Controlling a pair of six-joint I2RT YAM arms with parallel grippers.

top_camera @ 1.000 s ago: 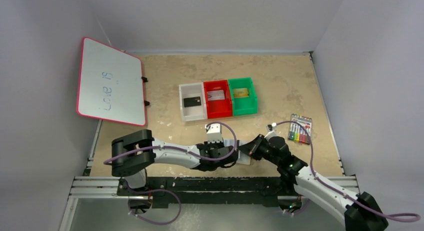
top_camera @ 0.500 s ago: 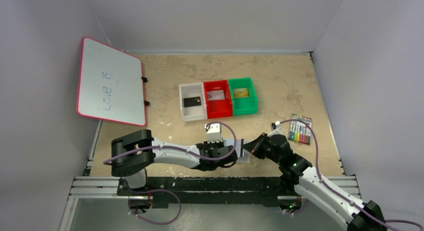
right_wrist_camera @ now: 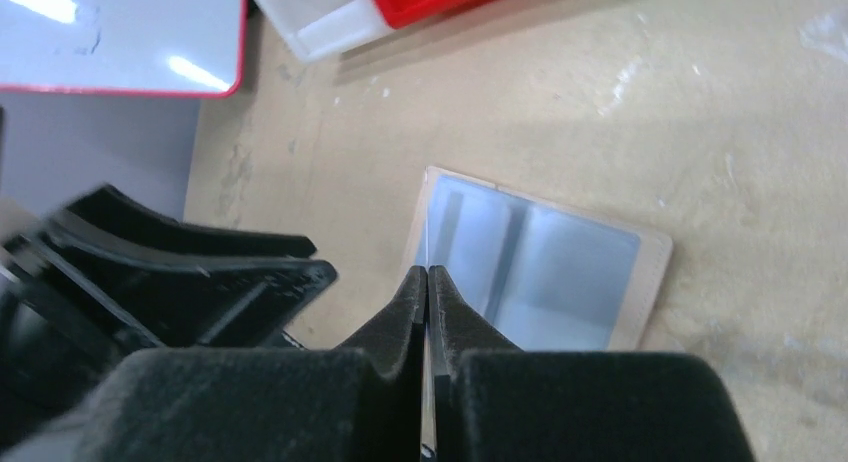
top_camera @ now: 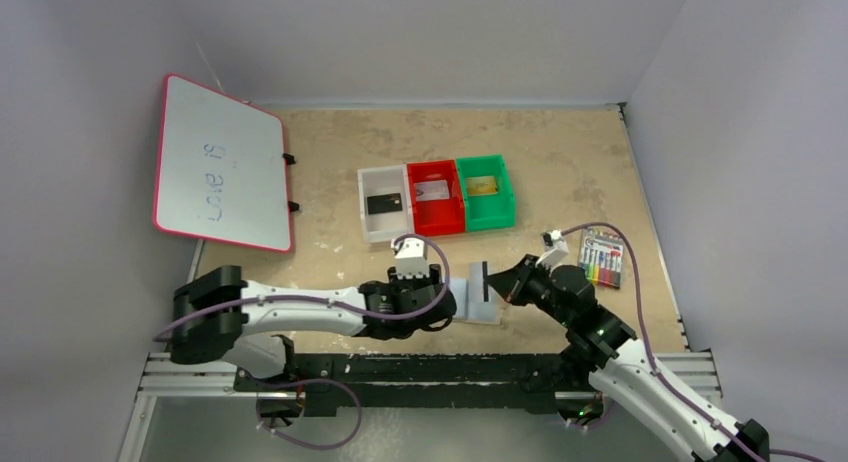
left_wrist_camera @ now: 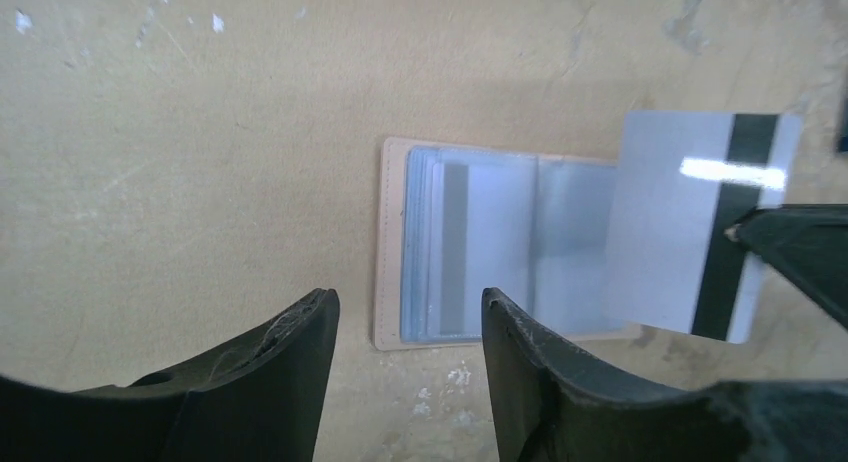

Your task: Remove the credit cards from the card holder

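— Nearest the bases: what of the left gripper (left_wrist_camera: 407, 300)?
— Parted about halfway, empty, hovering just left of the card holder (left_wrist_camera: 500, 242).
— And the right gripper (right_wrist_camera: 428, 272)?
— Pinched tight on one edge of the striped card (left_wrist_camera: 690, 222), raised over the holder's right panel.
— Which step, then?
— Looks like the carry-off: drawn out of its sleeve, not yet set down. Holder lying open and flat on the table (top_camera: 560, 162), between both grippers.
— Next?
— Probably calls for passing the card to the open left gripper, with no slackening of the pinch until that one has hold; thin plastic, caught only at an edge. Farther back: black card (top_camera: 384, 203) in the white bin (top_camera: 364, 202), silvery card (top_camera: 431, 190) in the red bin (top_camera: 437, 229), gold card (top_camera: 482, 186) in the green bin (top_camera: 490, 223).
— More left in the sleeves?
— Cannot tell through the glare.
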